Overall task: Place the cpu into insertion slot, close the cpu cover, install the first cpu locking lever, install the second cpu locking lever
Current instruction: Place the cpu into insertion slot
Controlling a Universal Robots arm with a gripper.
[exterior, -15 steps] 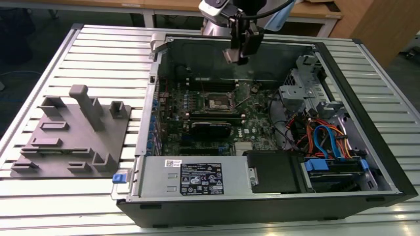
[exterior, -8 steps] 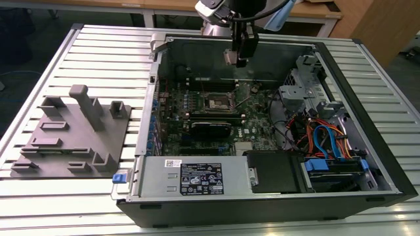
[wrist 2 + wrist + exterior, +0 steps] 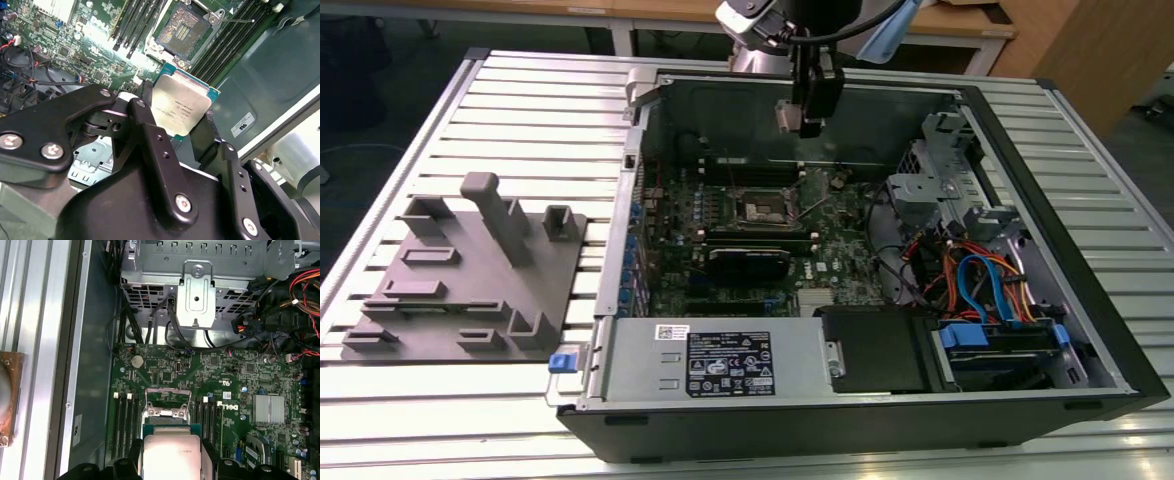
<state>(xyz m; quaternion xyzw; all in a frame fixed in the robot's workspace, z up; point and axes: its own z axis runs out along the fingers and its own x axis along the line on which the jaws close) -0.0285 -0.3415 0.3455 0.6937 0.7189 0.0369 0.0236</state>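
Second wrist view: gripper (image 3: pixel 176 120) clamped on the cpu (image 3: pixel 182 102), fingers (image 3: pixel 144 114) on two opposite edges, metal top showing. Beyond the chip the insertion slot (image 3: pixel 182 30) lies open, contacts bare, apart from it. Exterior view: gripper hangs near the case's (image 3: pixel 1121 350) far wall; slot sits mid-board, toward the far edge.

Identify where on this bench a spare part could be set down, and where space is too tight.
Bare slats of the table lie beyond the grey fixture plate and in front of it, toward the exterior view's left. Inside the computer case it is crowded: motherboard, cables, and the gripper holding the cpu above.
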